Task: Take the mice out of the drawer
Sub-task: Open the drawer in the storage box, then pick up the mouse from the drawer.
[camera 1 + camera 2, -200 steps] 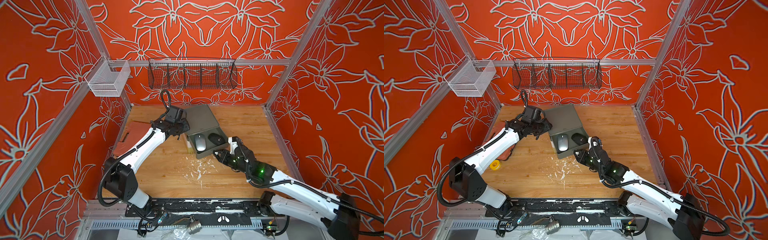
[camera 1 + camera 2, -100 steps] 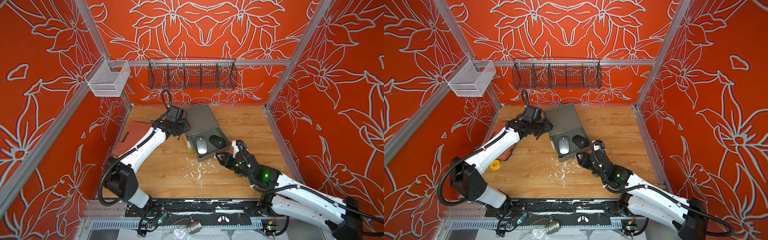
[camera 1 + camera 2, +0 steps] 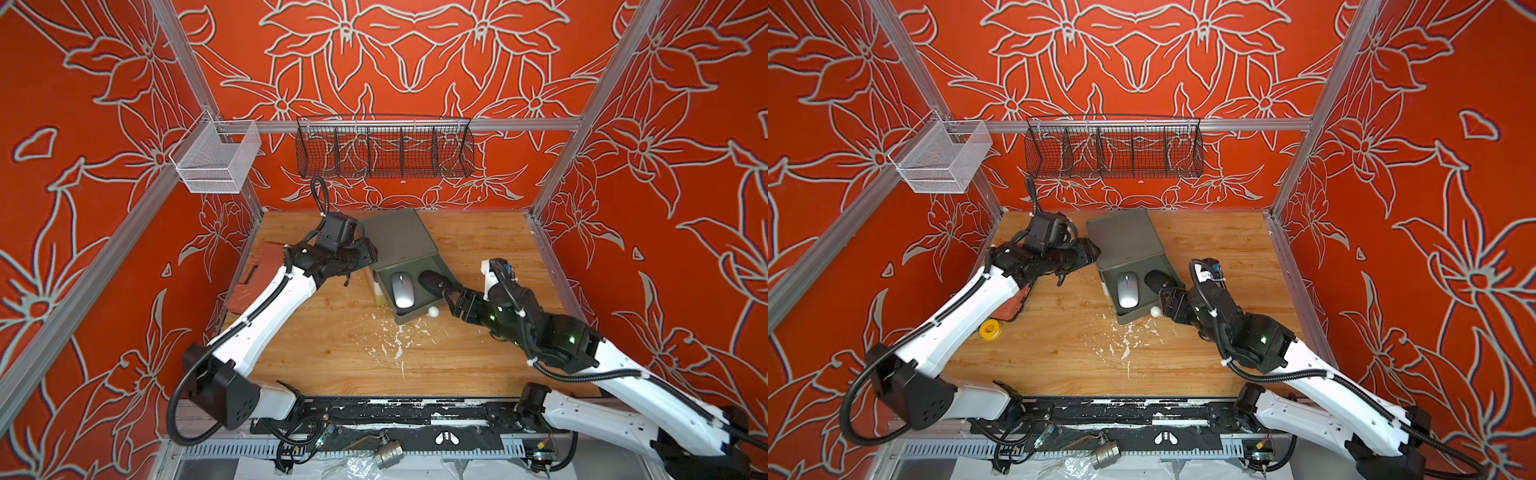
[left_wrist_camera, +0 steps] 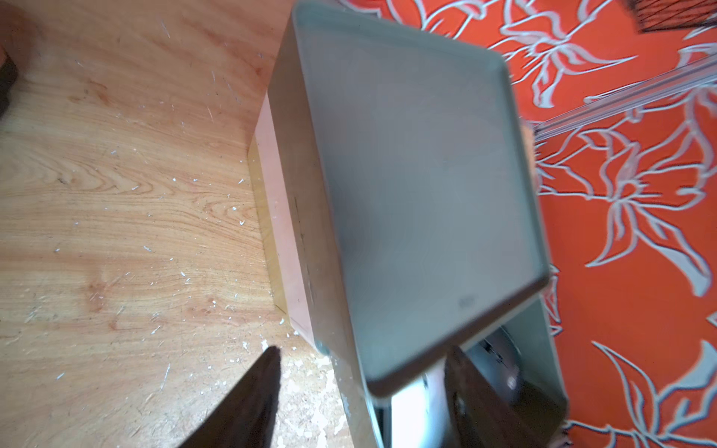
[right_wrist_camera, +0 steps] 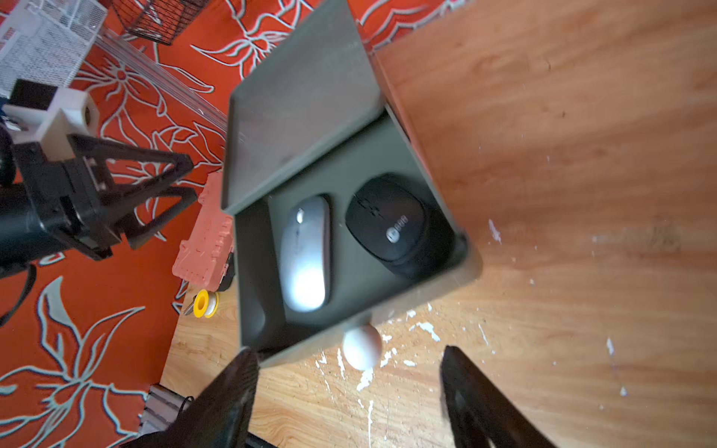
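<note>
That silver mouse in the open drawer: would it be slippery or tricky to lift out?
The silver mouse looks glossy, with a bright highlight, so it probably slips easily. Its low, rounded shell likely offers little to pinch. It lies flat, so rolling seems unlikely.

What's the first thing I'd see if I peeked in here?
The bright orange flower walls all around. Then the open grey drawer on the wooden table, with a silver mouse and a black mouse lying side by side inside.

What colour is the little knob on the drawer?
The knob is white, clearest in the right wrist view.
</note>
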Robot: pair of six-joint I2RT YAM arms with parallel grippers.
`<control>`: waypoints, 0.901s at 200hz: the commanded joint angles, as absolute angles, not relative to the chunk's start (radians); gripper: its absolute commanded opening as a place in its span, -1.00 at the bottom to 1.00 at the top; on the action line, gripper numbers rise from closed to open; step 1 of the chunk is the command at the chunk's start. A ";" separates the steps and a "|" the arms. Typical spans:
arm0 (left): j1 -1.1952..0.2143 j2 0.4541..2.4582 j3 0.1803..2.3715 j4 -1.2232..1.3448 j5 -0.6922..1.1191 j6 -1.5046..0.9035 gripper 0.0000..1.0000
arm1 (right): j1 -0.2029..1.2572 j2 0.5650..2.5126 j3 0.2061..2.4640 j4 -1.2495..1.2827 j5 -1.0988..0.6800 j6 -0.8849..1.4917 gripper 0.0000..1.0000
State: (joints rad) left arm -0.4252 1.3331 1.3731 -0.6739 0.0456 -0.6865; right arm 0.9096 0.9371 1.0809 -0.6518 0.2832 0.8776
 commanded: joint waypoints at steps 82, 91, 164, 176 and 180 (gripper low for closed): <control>-0.426 1.020 1.196 -0.789 0.092 -0.563 0.54 | 0.909 1.581 1.624 -0.975 0.137 0.531 0.56; -0.426 1.010 1.188 -0.792 0.099 -0.564 0.55 | 0.908 1.617 1.648 -0.985 0.133 0.532 0.55; -0.426 0.951 1.155 -0.778 0.082 -0.577 0.60 | 0.893 1.735 1.678 -0.967 0.167 0.603 0.53; -0.426 0.951 1.154 -0.780 0.078 -0.579 0.61 | 0.891 1.746 1.683 -0.962 0.157 0.604 0.52; -0.426 0.951 1.153 -0.781 0.078 -0.577 0.61 | 0.890 1.750 1.684 -0.960 0.156 0.606 0.52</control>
